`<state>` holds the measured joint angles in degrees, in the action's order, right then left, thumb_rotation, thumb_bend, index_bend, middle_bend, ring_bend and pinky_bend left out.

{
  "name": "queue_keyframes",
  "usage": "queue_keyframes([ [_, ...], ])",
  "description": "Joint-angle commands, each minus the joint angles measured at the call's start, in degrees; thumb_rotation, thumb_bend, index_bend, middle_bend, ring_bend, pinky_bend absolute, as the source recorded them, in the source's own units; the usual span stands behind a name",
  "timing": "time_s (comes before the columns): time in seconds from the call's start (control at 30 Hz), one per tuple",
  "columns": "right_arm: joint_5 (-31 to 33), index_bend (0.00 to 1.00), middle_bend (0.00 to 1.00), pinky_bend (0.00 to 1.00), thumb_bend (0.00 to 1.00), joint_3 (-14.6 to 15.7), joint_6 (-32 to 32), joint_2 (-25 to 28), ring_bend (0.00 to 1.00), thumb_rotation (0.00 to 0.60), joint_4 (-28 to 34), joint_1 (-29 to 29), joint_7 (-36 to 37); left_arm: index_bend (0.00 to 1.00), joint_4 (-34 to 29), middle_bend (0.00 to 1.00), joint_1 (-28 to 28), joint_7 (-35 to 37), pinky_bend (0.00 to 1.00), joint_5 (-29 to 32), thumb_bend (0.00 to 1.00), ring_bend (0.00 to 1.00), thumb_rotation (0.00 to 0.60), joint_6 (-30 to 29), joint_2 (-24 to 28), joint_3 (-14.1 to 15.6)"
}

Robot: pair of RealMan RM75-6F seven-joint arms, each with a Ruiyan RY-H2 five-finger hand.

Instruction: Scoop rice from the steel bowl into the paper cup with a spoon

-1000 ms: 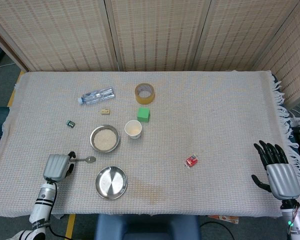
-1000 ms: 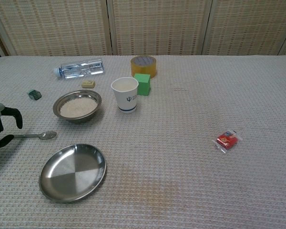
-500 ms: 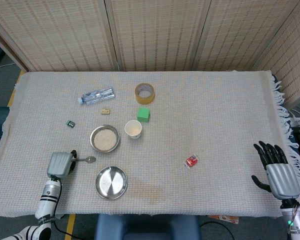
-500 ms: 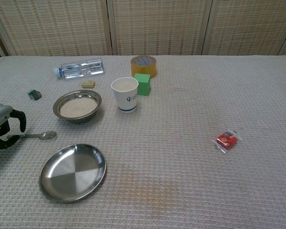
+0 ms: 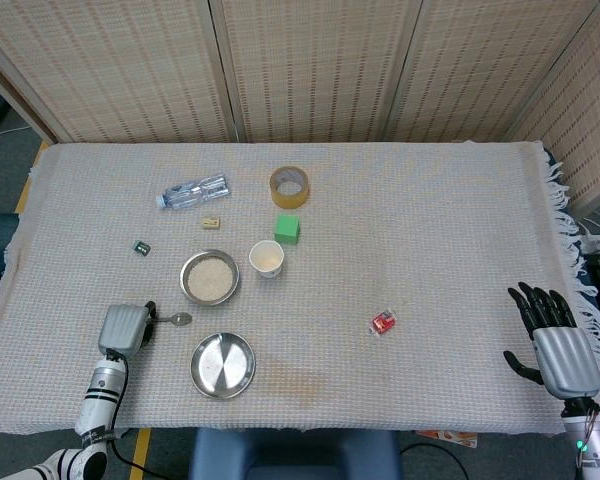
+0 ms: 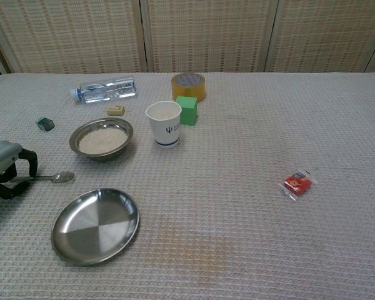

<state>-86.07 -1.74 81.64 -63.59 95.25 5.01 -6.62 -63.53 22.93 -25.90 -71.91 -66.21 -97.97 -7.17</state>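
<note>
Spoon [image 6: 50, 177] lying left-right, bowl end rightward, left hand [image 6: 5, 169] seemingly pinching its handle, right hand [image 5: 557, 343] spread.

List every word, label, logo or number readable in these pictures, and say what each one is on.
No text can be read anywhere.
Paper cup: a dark blue emblem like a trident or the letter psi, with no words visible.
Water bottle: clear, any label too faint to read.
Red packet: printing too small and blurred to read.
Tape roll, green block: no markings visible.
</note>
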Motion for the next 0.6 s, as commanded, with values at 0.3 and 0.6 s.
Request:
queue_keyframes([
  [0.3,0.1,0.0,0.0,0.0,0.15,0.1,-0.3,0.0,0.0,0.6,0.1,0.1,-0.2,0.51,0.9,1.0,0.2,0.1,1.0,0.3,0.42,1.0,0.6,-0.2,-0.4,0.1],
  [0.6,0.2,0.0,0.0,0.0,0.15,0.2,-0.7,0.1,0.0,0.6,0.3,0.2,-0.5,0.51,0.5,1.0,0.1,0.7,1.0,0.0,0.41,1.0,0.6,-0.7,0.0,0.3],
])
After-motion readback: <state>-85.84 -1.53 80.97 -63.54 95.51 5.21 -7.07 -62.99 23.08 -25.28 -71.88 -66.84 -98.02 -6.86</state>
